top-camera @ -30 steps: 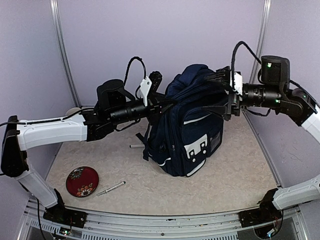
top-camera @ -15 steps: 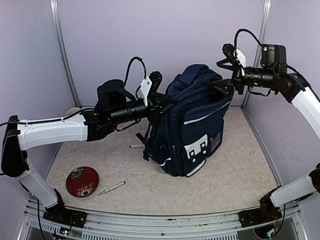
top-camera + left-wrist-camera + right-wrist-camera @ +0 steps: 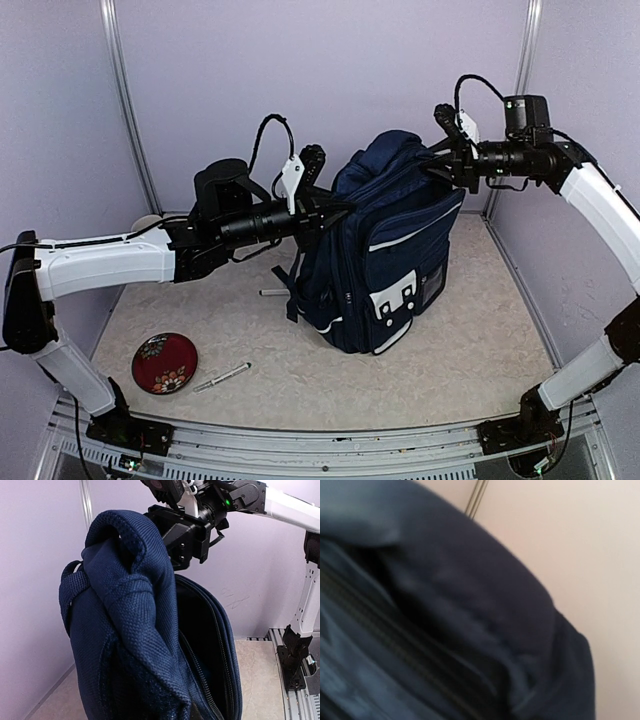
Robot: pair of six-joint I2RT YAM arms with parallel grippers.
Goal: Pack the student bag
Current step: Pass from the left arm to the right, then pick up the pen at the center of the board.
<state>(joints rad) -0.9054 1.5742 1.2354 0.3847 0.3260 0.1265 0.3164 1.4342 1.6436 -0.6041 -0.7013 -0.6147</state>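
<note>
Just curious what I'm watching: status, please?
Left hand clamped on large navy-blue fabric backpack, upright. Right hand at its top rim, grip unclear. Red round dish, grey pen lie aside.

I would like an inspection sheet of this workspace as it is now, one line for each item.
Surface: beige speckled table, no spill seen.
Job's things: student bag stands upright, main compartment looks unzipped.
Clutter: red dish and pen at the near left; thin stick beside the bag.
Grippers: left gripper shut on the bag's top edge; right gripper at the opposite top edge, jaws unclear.
Cables: black cable loops above each wrist, clear of the bag.
Surroundings: lilac walls, metal posts.
</note>
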